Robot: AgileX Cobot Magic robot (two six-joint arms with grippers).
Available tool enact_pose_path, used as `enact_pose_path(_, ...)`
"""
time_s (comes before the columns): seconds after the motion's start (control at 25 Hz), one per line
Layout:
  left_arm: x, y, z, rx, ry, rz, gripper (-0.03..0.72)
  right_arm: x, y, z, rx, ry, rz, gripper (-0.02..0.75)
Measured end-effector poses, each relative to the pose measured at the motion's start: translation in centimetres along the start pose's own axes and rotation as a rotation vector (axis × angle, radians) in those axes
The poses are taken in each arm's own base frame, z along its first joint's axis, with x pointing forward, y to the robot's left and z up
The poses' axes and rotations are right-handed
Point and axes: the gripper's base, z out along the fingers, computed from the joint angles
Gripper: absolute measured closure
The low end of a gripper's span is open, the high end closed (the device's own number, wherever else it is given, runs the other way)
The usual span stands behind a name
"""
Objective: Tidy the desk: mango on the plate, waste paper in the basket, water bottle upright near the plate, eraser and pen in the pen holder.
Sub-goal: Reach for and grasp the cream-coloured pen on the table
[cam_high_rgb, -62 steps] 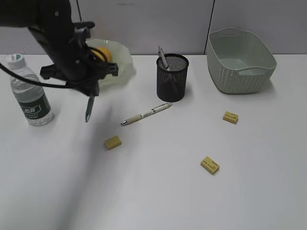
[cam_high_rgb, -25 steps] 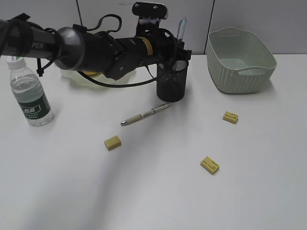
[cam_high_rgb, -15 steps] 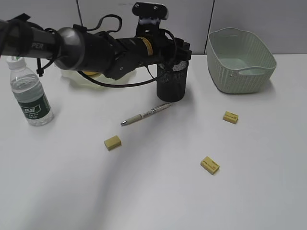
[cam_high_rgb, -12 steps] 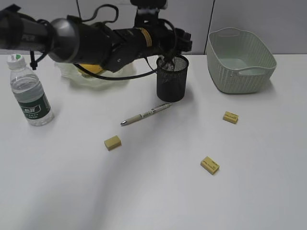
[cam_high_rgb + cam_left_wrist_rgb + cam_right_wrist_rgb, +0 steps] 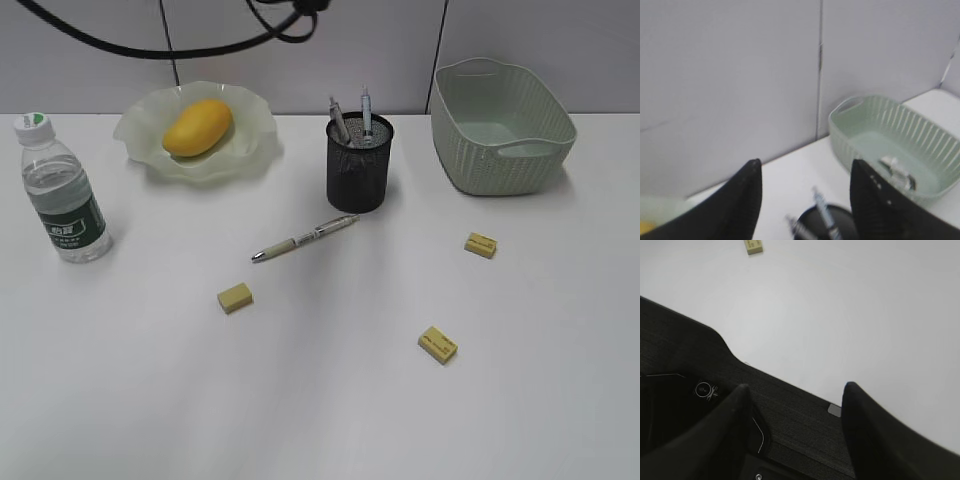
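The mango (image 5: pixel 197 127) lies on the plate (image 5: pixel 145 143) at the back left. The water bottle (image 5: pixel 62 195) stands upright left of the plate. The pen holder (image 5: pixel 358 165) holds two pens; it also shows in the left wrist view (image 5: pixel 827 225). Another pen (image 5: pixel 305 238) lies on the desk (image 5: pixel 320 400). Three yellow erasers lie loose: one at the left (image 5: pixel 236 296), one in front (image 5: pixel 438 344), one at the right (image 5: pixel 480 245). The waste paper (image 5: pixel 895 167) lies in the basket (image 5: pixel 860 140). My left gripper (image 5: pixel 806 162) is open and empty, high above the pen holder. My right gripper (image 5: pixel 796 386) is open and empty.
The basket (image 5: pixel 503 125) stands at the back right. A grey partition wall runs behind the desk. The right wrist view shows a dark surface (image 5: pixel 790 405) at the desk's edge and one eraser (image 5: pixel 753 246). Only a cable shows at the top of the exterior view.
The left arm, which reached over the pen holder with a pen, has let it go and risen out of the exterior view. The holder now has two pens.
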Motion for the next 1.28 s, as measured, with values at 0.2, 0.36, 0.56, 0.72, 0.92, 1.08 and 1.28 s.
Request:
enact_pose_path(0.2, 0.4, 1.9, -4.4, -0.195, 0.35, 0.008, 0.256, 0.0, 0.0, 0.0, 0.0, 0.0, 0.0, 0.281)
enact_pose_path(0.36, 2.4, 2.1, -7.2, -0.222, 0.706, 0.041, 0.256, 0.0, 0.0, 0.0, 0.0, 0.0, 0.0, 0.281)
enact_pose_path(0.56, 2.9, 1.7, -9.2, -0.169, 0.875, 0.052, 0.256, 0.0, 0.0, 0.0, 0.0, 0.0, 0.0, 0.281)
enact_pose_path(0.72, 3.1, 1.6, -11.3, -0.142, 0.879, 0.034, 0.259, 0.0, 0.0, 0.0, 0.0, -0.001, 0.0, 0.281)
enact_pose_path(0.92, 6.0, 1.6, -15.7, -0.101, 0.91, 0.001, 0.284, 0.0, 0.0, 0.0, 0.0, -0.003, 0.0, 0.281)
enact_pose_path(1.08, 9.2, 1.8, -19.8, -0.084, 0.888, -0.006, 0.3, -0.4, 0.0, 0.5, -0.001, 0.025, -0.001, 0.281)
enact_pose_path(1.28, 11.7, 2.3, -25.4, -0.072, 0.799, -0.012, 0.305, -1.8, 0.0, 2.1, -0.004, 0.081, -0.005, 0.281)
